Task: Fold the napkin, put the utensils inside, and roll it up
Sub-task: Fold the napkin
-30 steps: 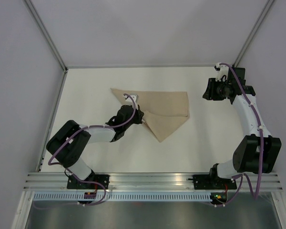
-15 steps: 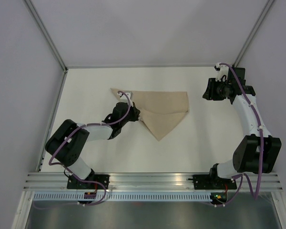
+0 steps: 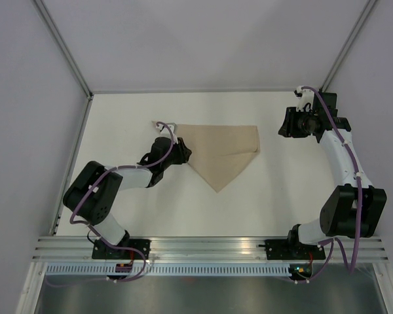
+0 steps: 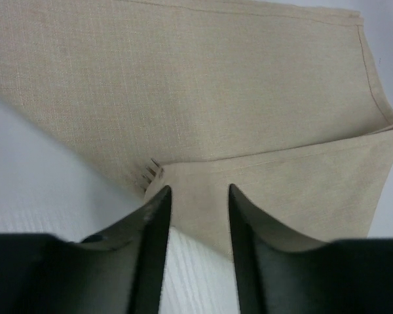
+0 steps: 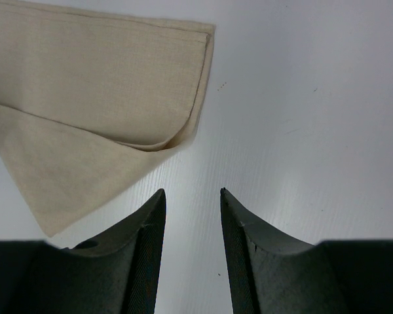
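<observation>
While fork tines [image 4: 152, 171] peek from folded napkin [image 4: 216, 85], left tool [image 4: 198, 190] spread, right tool [image 5: 192, 191] spread, empty

White worktop [image 3: 131, 209], flat and matte. Spread on it toward the far middle, a tan napkin [image 3: 223, 147] folded into a rough triangle, tip toward the near edge, right corner doubled over. Poking from under the folded layer, silver fork tines [image 4: 152, 171].

The napkin [image 4: 216, 85] ahead of the left tool [image 4: 198, 191] is plain tan, with a fine woven grain and a slightly darker stitched hem. Silvery fork tines [image 4: 152, 171] show at its folded edge. The surface [image 5: 301, 98] is white. The left tool is black, and so is the right tool [image 5: 191, 193].
</observation>
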Tool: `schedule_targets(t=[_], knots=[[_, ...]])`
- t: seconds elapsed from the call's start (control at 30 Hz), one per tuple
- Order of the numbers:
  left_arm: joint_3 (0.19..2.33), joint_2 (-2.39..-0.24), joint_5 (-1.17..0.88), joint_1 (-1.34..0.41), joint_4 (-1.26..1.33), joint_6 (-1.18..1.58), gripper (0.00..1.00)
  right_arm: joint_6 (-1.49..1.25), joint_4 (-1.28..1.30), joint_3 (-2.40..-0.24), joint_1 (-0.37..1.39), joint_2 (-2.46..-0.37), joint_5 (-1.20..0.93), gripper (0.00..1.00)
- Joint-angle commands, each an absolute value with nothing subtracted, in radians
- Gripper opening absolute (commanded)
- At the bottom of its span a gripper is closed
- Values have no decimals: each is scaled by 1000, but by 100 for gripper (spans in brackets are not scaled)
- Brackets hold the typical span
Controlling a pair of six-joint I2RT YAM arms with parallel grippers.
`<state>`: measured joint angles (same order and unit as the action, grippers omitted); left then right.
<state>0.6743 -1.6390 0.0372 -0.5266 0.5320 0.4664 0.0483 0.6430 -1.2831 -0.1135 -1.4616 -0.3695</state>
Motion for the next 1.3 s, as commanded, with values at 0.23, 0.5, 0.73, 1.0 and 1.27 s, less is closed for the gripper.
schedule_targets(t=[0.23, 0.5, 0.73, 1.0, 1.27], knots=[[722, -1545, 52, -463, 516, 479, 62, 58, 630, -1278, -115, -1463, -393, 45], [834, -1616, 9, -212, 437, 603, 63, 55, 630, -1276, -115, -1463, -406, 45], [1021, -1840, -94, -114, 359, 638, 61, 54, 630, -1278, -112, -1466, -416, 45], [1141, -2000, -123, -89, 330, 678, 60, 55, 629, -1279, -109, -1476, -416, 45], [1213, -2104, -167, -78, 334, 712, 55, 58, 629, -1276, -106, -1480, -410, 44]])
